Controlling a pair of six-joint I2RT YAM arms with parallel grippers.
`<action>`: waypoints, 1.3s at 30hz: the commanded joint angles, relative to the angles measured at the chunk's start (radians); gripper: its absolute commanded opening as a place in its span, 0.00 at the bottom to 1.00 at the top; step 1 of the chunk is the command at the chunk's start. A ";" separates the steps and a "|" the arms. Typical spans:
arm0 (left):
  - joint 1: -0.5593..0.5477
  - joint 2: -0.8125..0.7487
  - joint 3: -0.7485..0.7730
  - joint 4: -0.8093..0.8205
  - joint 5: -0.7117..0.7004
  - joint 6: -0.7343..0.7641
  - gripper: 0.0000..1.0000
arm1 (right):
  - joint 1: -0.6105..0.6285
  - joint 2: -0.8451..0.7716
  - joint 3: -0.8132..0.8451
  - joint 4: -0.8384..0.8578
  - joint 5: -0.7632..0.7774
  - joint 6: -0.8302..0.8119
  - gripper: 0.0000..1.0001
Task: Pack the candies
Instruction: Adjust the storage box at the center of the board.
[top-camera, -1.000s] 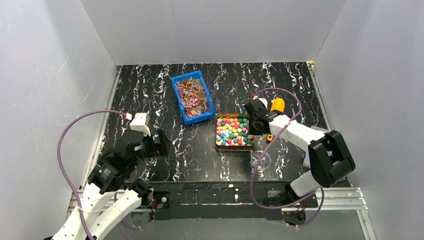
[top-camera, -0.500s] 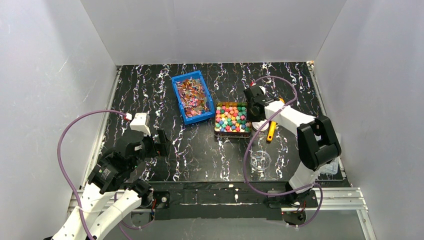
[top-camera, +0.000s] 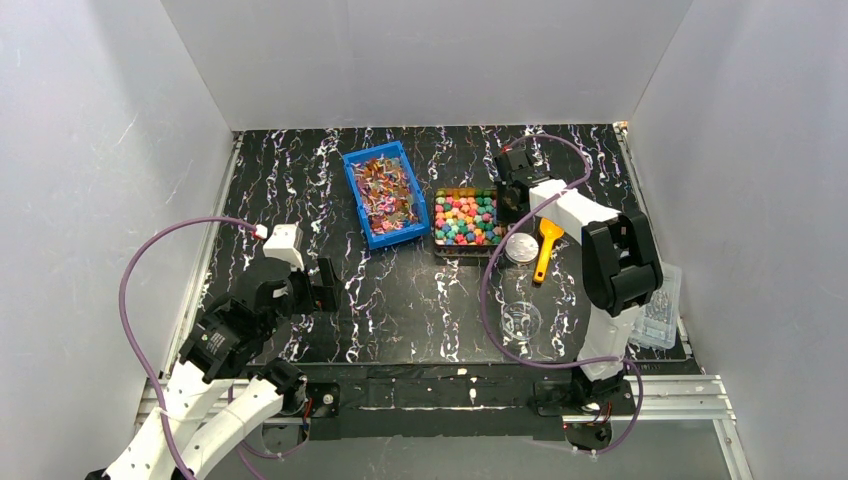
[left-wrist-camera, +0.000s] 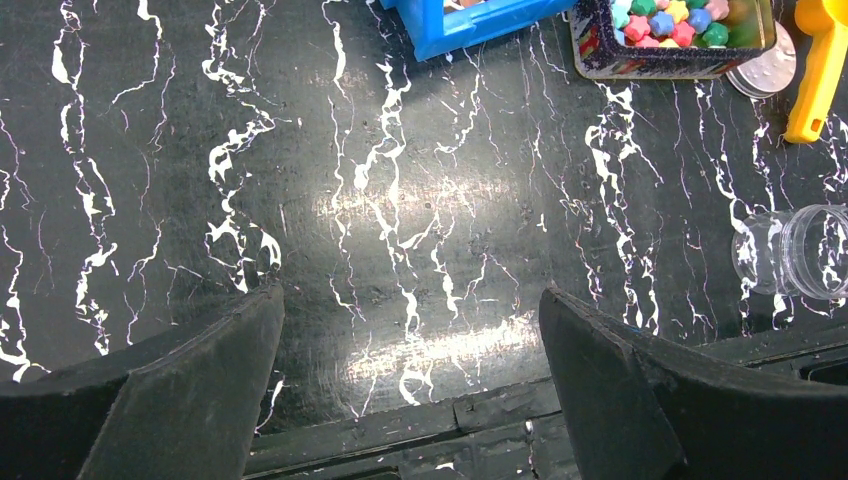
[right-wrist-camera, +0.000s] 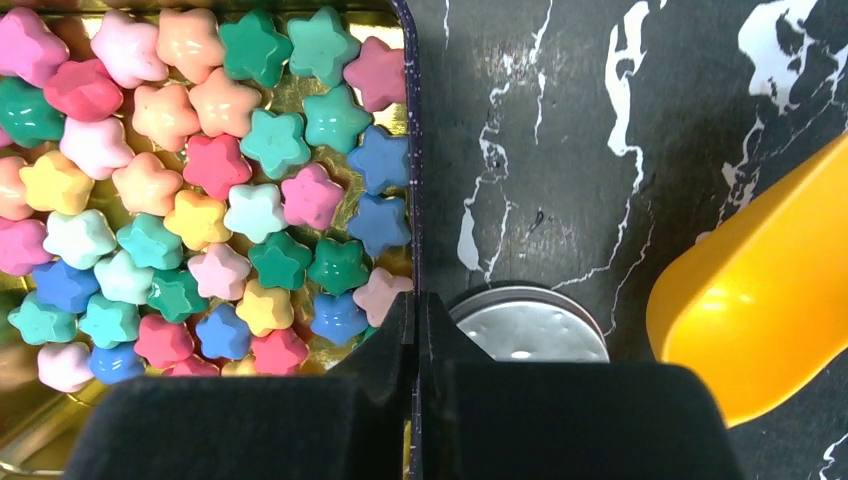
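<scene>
Find the candies (right-wrist-camera: 200, 200) heaped loose in a shallow open tin (right-wrist-camera: 411, 120), right of centre on the black marbled table (left-wrist-camera: 400, 200), just right of a blue bin (top-camera: 385, 195) of wrapped sweets. Note small star-shaped pieces in pink, green, blue, yellow and orange, packed close and partly stacked.

Treat as light, hard and probably brittle at the points. Expect the smooth rounded faces to slip or roll out of a two-finger pinch. Avoid picking singly from the heap: no free room beside any piece for a finger. Take in bulk instead: grip the yellow scoop (top-camera: 545, 248), lying just right of the tin, by its handle and drive the bowl under the heap. Alternatively, shift the whole load by the tin's thin, stiff wall, keeping it level to prevent spills from the uncovered top.

See the right gripper (right-wrist-camera: 418, 325) at the tin's right wall, fingers pressed together across its top edge, apparently pinching that wall. Observe a round metal lid (right-wrist-camera: 530, 330) flat on the table, just beside those fingers.

Locate a clear jar (left-wrist-camera: 795, 252), open, nearer the arms: judged the likely container to fill. Find the left gripper (left-wrist-camera: 410, 300) over bare table, well apart from the tin, fingers spread wide, holding nothing.
</scene>
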 joint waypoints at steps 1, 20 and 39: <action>0.006 0.006 -0.003 -0.019 -0.005 0.007 0.99 | -0.018 0.030 0.088 0.069 -0.054 -0.042 0.01; 0.006 -0.004 -0.003 -0.018 0.004 0.007 0.99 | -0.019 -0.124 0.079 -0.025 0.024 -0.031 0.54; 0.007 -0.027 -0.004 -0.014 0.027 0.010 0.99 | -0.018 -0.576 -0.265 -0.239 -0.037 0.080 0.65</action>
